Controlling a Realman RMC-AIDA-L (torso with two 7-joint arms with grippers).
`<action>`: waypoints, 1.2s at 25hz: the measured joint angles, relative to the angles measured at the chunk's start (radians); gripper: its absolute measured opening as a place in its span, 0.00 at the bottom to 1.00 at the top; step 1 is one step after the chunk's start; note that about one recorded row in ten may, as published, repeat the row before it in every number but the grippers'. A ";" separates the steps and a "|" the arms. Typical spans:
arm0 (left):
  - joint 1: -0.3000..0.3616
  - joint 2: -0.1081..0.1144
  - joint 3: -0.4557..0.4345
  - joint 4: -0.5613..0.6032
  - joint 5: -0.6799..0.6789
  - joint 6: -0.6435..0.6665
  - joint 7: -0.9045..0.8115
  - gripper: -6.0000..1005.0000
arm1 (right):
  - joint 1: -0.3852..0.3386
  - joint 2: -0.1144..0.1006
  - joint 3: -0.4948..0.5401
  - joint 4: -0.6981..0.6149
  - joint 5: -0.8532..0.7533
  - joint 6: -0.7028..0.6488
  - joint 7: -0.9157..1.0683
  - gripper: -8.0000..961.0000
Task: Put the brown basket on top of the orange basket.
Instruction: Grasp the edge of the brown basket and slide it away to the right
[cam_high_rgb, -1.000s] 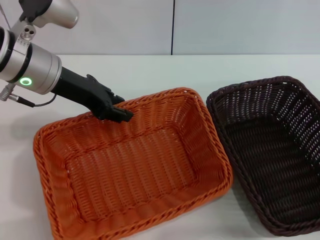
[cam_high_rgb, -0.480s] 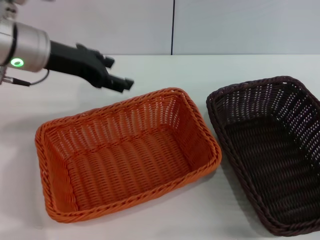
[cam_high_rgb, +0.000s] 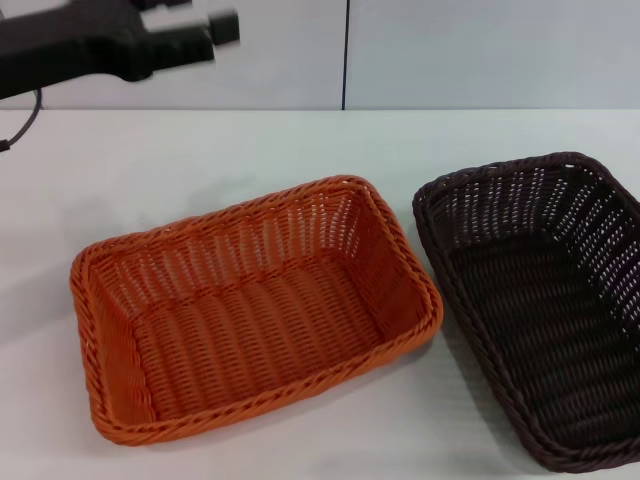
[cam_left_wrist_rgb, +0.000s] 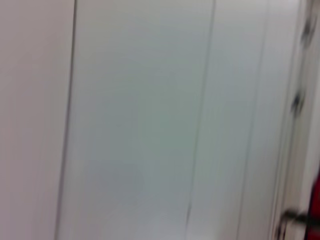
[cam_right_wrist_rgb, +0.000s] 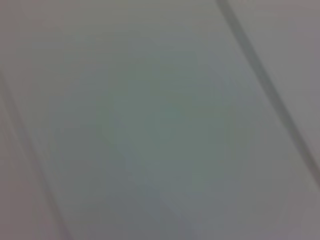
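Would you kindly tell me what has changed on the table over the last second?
The left gripper let go of the far rim of the bright orange woven basket, which dropped flat on the white table, and rose away to the upper left, empty. The dark brown woven basket stayed put beside it.

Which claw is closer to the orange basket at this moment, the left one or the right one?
Left. The left claw hangs high over the table's far left, apart from the orange basket and empty. The right claw is not in view, so its position is unknown.
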 joint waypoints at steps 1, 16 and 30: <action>0.034 -0.001 0.013 -0.014 -0.079 0.003 0.034 0.83 | 0.004 -0.021 0.002 -0.033 -0.042 0.000 0.055 0.59; 0.243 0.000 0.176 -0.148 -0.493 0.060 0.268 0.83 | 0.317 -0.196 0.352 -0.492 -1.154 -0.250 0.909 0.59; 0.195 0.001 0.177 -0.248 -0.506 0.073 0.296 0.83 | 0.599 -0.134 0.331 -0.512 -1.615 -0.287 0.802 0.59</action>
